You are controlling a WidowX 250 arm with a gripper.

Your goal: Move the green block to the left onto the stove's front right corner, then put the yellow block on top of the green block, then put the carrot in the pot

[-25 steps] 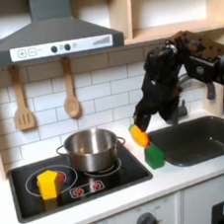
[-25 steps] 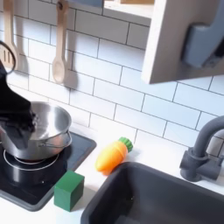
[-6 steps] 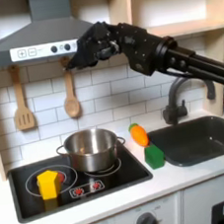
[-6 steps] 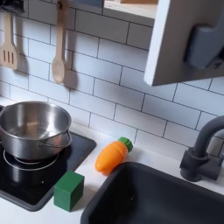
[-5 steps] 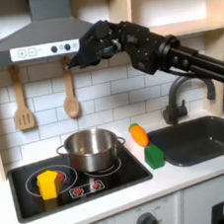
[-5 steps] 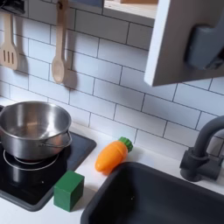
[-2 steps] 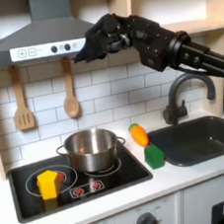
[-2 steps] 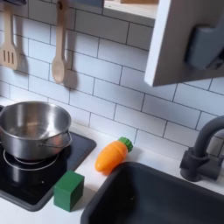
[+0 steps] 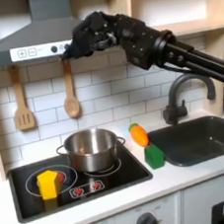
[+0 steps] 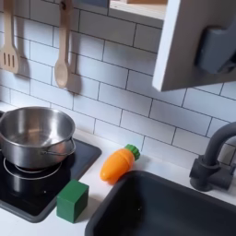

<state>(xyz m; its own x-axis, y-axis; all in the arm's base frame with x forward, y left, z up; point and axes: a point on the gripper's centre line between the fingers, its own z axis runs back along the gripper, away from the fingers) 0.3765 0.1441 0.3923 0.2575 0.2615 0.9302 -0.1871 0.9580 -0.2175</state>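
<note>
Two blocks sitting far apart right now: the green block (image 9: 153, 157) is on the white counter (image 9: 192, 179) just off the stove's (image 9: 25, 199) right edge in the first exterior view, right by the sink (image 9: 202, 138), and in the second exterior view it sits (image 10: 72, 200) at the stove's (image 10: 23, 194) corner. The yellow block (image 9: 48, 183) is way over on the first exterior view's left, sitting on the front left red burner. The carrot (image 9: 139, 135) lies on the counter just behind the green block, between the pot and the sink, and in the second exterior view you can see its (image 10: 117, 163) green tip pointing toward the tiled wall. The pot (image 9: 91, 149) stands on the back right burner, nothing visible inside it in the second exterior view (image 10: 35, 136). The pincer (image 9: 73, 46) is high up by the range hood (image 9: 40, 38), well above everything, not touching any of it; honestly can't tell if its fingers are apart or together, it's just a dark blob there. Two wooden utensils (image 9: 21, 100) hang on the wall.
</note>
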